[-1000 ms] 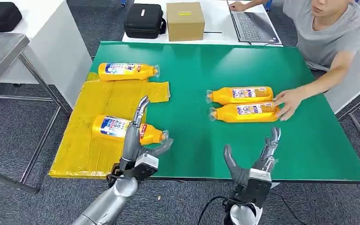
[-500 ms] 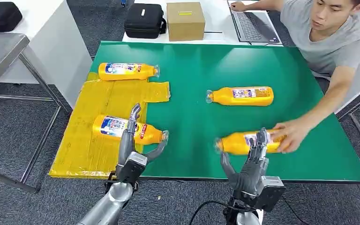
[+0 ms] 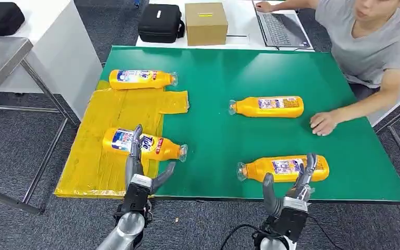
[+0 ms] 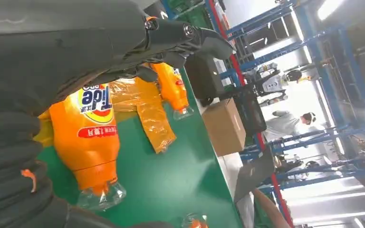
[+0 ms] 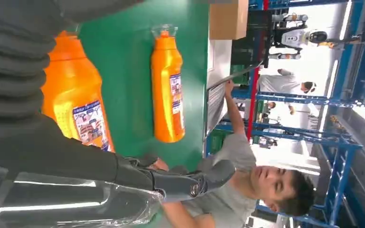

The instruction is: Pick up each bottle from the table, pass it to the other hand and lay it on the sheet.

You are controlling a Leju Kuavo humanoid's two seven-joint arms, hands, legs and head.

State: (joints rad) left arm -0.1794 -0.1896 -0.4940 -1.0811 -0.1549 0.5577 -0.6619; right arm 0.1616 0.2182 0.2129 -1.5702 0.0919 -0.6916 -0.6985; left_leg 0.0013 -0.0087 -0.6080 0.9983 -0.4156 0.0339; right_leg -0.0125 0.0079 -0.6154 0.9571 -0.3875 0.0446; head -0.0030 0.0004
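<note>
Where the green desk ends near the robot: both hands wait.
Left hand: fingers apart, holding nothing, by a bottle on the sheet.
Right hand: fingers apart, holding nothing, by the near bottle.
Yellow sheet: two bottles lie on it.

I am working in a big robot test lab, a bit like a workshop. My green surface stands on grey carpet with white desks around it. A person sits close by at a laptop. A black case and a cardboard box sit on the desk behind. Farther back I see tall blue metal racks, bright lights, and another robot standing there.
</note>
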